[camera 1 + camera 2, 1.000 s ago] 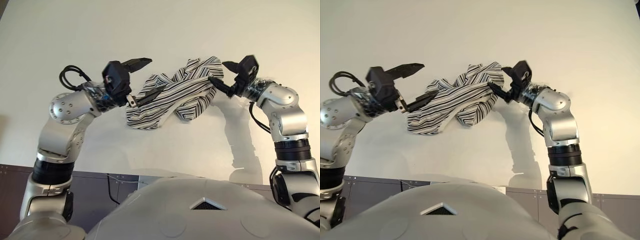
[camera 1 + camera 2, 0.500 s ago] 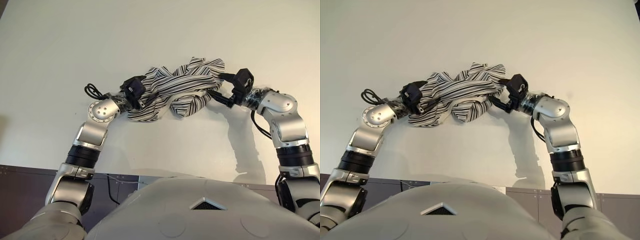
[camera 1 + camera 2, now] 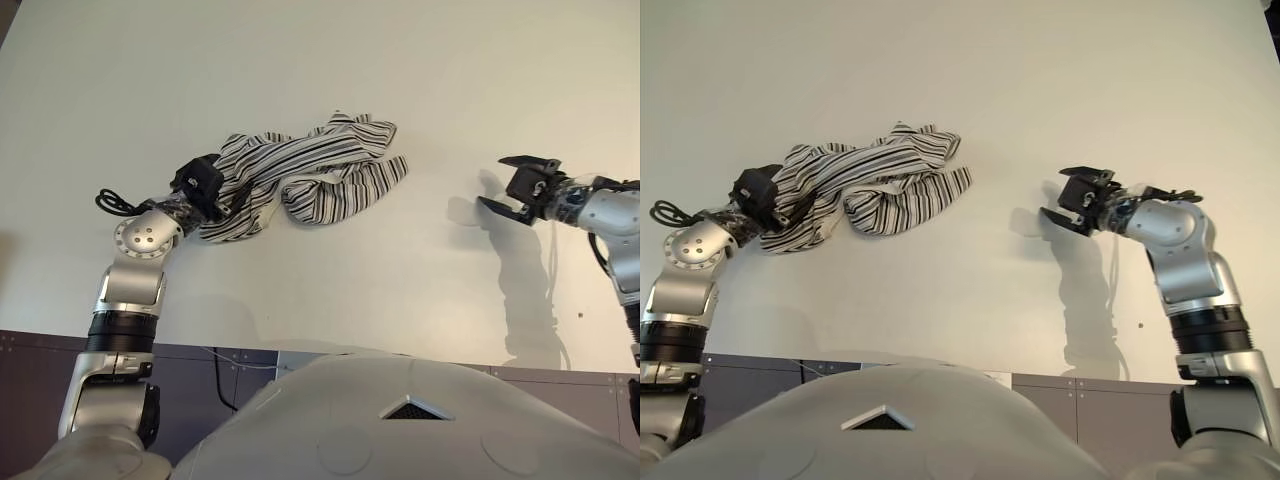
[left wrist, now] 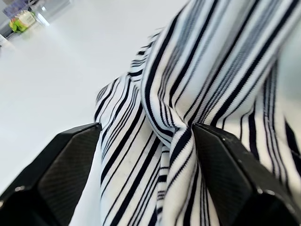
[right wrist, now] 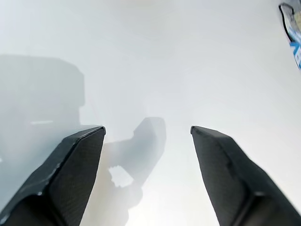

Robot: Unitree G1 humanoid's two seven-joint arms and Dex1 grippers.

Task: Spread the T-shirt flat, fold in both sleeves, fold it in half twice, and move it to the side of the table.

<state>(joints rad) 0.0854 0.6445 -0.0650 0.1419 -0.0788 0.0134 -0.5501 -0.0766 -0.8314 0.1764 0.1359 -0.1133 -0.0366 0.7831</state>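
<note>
The black-and-white striped T-shirt lies crumpled on the white table, left of the middle. My left gripper is at the shirt's left end. In the left wrist view its fingers stand wide apart with a bunched fold of the striped cloth between them. My right gripper hovers open over bare table well to the right of the shirt. Nothing is between its fingers.
The table's front edge runs just in front of the arms. Small items stand far off at the table's border: a green one and a blue-marked one. Bare table lies between the shirt and the right gripper.
The right gripper let go of the shirt's right end and drew away to the right, open. The left gripper reached the shirt's left end and moved left, and the shirt shifted left with it.
</note>
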